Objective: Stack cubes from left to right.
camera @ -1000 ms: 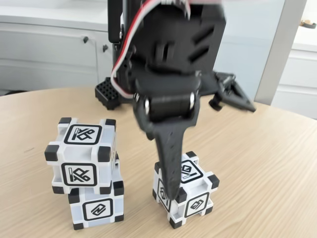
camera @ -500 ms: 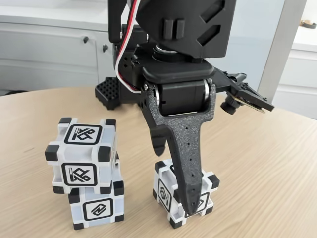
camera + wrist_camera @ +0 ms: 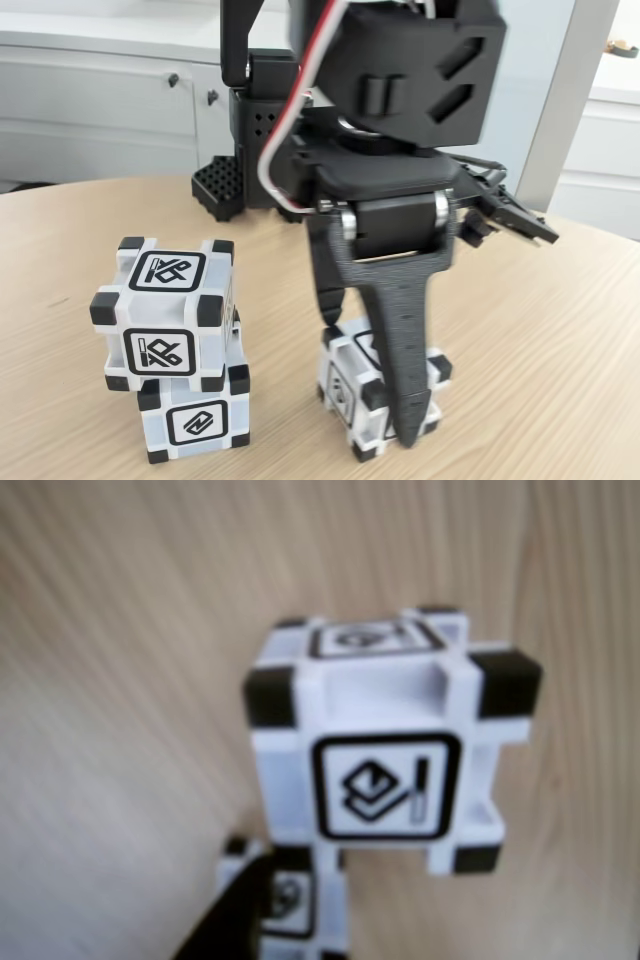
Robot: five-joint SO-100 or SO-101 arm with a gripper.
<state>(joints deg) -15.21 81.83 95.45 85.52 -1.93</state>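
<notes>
Bright even daylight, soft faint shadows, wrist view blurred, fixed view sharp

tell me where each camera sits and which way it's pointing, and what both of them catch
Fixed view: it stands low at the table's near edge, facing the arm's black base across the round wooden table. It sees the two stacked white plastic cubes with black corners at left, and the black gripper straddling the lone white cube.
Wrist view: it rides on the arm and looks down at the wood grain; a black fingertip shows at the bottom edge.
Shared: the lone cube and the tabletop.
</notes>
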